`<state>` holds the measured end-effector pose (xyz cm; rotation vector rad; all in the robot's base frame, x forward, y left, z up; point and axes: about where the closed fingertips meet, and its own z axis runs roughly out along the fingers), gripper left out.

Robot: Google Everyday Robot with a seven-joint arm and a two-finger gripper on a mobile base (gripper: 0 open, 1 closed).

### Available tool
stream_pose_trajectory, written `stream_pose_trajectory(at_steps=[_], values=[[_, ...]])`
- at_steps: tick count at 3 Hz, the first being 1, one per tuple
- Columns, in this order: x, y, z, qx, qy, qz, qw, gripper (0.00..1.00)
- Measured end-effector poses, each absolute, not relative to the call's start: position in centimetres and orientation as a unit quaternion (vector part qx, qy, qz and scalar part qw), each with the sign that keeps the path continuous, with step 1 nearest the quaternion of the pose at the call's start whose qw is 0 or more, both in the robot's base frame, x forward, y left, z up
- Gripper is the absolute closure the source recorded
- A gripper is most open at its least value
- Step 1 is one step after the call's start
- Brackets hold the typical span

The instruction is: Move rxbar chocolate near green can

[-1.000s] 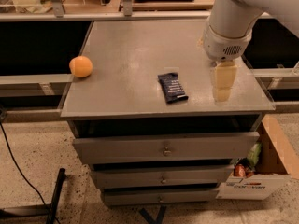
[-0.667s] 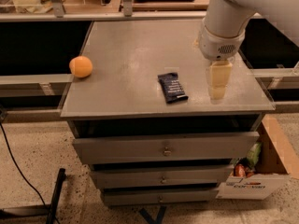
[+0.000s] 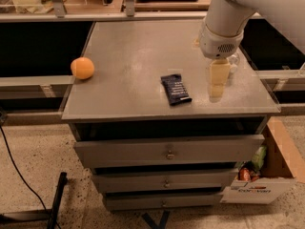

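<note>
The rxbar chocolate (image 3: pixel 176 89), a flat dark bar with pale lettering, lies on the grey cabinet top (image 3: pixel 133 56) near its front edge, a little right of centre. My gripper (image 3: pixel 217 87) hangs from the white arm (image 3: pixel 226 23) just right of the bar, close above the surface and apart from the bar. No green can shows in this view. A clear object (image 3: pixel 233 63) is partly hidden behind the gripper.
An orange (image 3: pixel 82 67) sits at the left edge of the top. Drawers (image 3: pixel 167 151) stand slightly open below the front edge. A cardboard box (image 3: pixel 267 175) with items sits on the floor at the right. Shelving runs behind.
My gripper has moved a little to the left, closer to the bar. The bar and the orange have not moved.
</note>
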<state>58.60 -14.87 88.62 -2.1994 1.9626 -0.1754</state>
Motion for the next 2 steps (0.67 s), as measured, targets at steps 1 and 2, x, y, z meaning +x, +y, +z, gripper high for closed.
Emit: stream_pose_trajectory(at_steps=[1,2], values=[[59.5,-14.39,88.35,-0.739,0.663,-0.054,0.107,0.0],[60.23,-14.22,87.74,-0.736,0.666,-0.05,0.113,0.0]])
